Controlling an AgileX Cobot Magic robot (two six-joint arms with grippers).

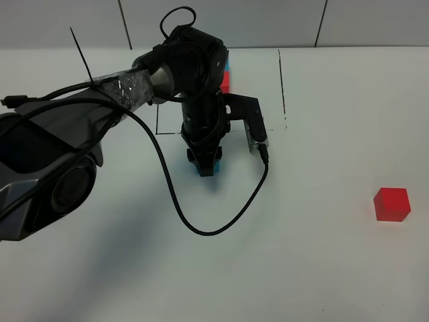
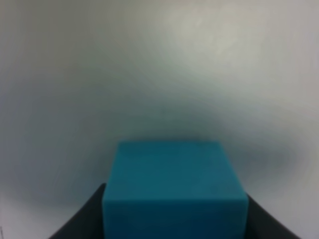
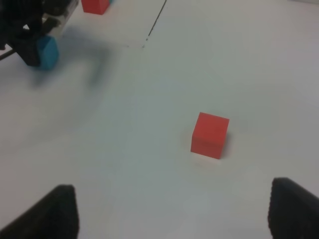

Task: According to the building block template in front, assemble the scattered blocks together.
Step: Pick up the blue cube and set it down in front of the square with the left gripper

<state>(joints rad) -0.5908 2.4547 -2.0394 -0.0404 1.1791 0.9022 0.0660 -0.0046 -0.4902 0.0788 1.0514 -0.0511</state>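
Cyan-blue matte cube: clamped between the closed fingers of the left gripper, low over the white table, just in front of the template frame.
Red matte cube: loose, well apart on the right, so the pair isn't joined yet.
Black-framed cyan-and-red template pair: mostly hidden behind the left arm; it's the model to copy.
Right gripper: fingers spread wide and empty, facing the red cube, probably ready to fetch it.

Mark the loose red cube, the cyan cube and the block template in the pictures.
loose red cube (image 1: 391,206): exterior high view, front face.
cyan cube (image 2: 169,169): left wrist view, its larger visible face.
block template (image 1: 226,82): exterior high view, its visible red part.
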